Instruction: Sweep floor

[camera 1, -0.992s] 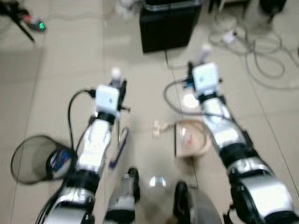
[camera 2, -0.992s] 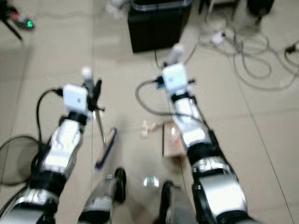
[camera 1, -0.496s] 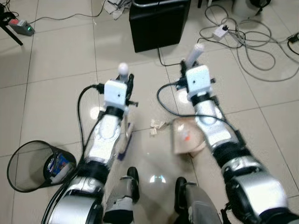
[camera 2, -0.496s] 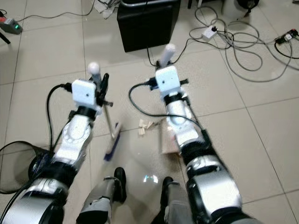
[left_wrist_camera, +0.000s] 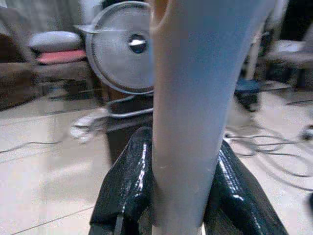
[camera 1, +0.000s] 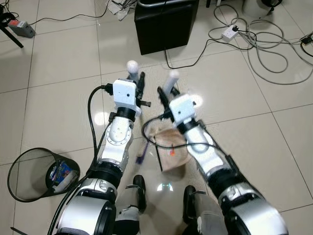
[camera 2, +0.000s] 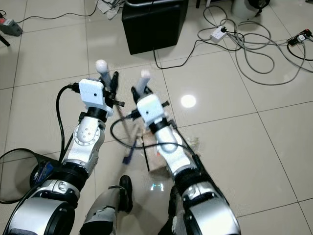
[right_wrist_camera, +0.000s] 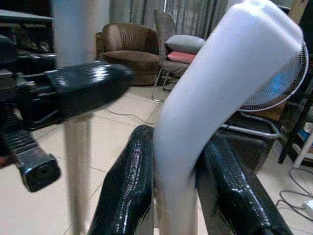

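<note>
My left gripper [camera 1: 140,84] is shut on the broom's white handle [camera 1: 131,65]. The thin rod slants down to the blue brush head [camera 1: 142,153] on the tiles. In the left wrist view the handle [left_wrist_camera: 190,122] is clamped between the black fingers [left_wrist_camera: 128,186]. My right gripper [camera 1: 163,94] is shut on the dustpan's white handle [camera 1: 172,78], close beside the left gripper. The tan dustpan [camera 1: 174,152] lies on the floor under my right forearm, next to the brush head. The right wrist view has that handle [right_wrist_camera: 210,122] between the fingers [right_wrist_camera: 128,181].
A black mesh waste bin [camera 1: 28,169] with rubbish in it stands at the near left. A black box [camera 1: 166,24] sits ahead, with crumpled paper [camera 1: 117,6] beside it. Loose cables and a power strip [camera 1: 254,38] sprawl at the far right. My feet [camera 1: 139,185] are below.
My right arm has swung left with the dustpan, bringing its handle next to the broom handle. The dustpan now lies nearer the brush head, and the small scraps seen before are hidden.
</note>
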